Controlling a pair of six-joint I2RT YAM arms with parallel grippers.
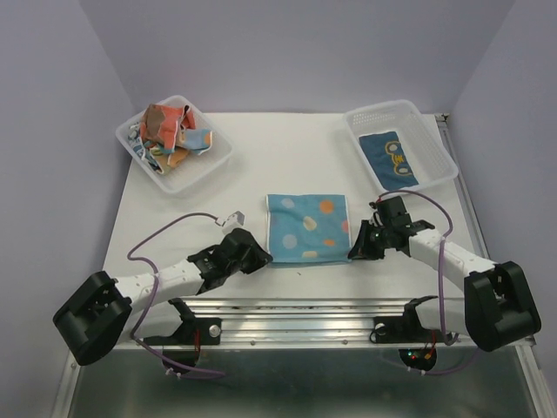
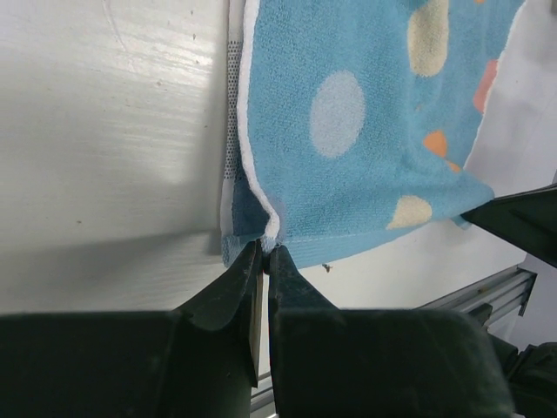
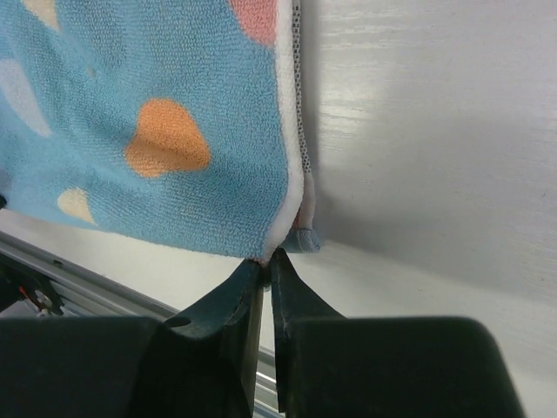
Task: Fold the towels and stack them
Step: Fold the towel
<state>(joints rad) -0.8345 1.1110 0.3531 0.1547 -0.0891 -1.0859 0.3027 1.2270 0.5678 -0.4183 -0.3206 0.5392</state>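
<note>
Probably a robotics lab: plain lilac walls (image 1: 287,52) around a white table (image 1: 287,148), robot arms (image 1: 170,279) on an aluminium rail (image 1: 296,306)

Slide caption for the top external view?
Left pincer and right pincer pinch near corners of the blue dotted towel; crumpled towels in left basket, dark blue towel in right basket.

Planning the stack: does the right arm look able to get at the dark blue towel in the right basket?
Probably yes: the clear basket is open-topped, nothing covers the dark blue towel, and it lies just beyond the right end effector.
</note>
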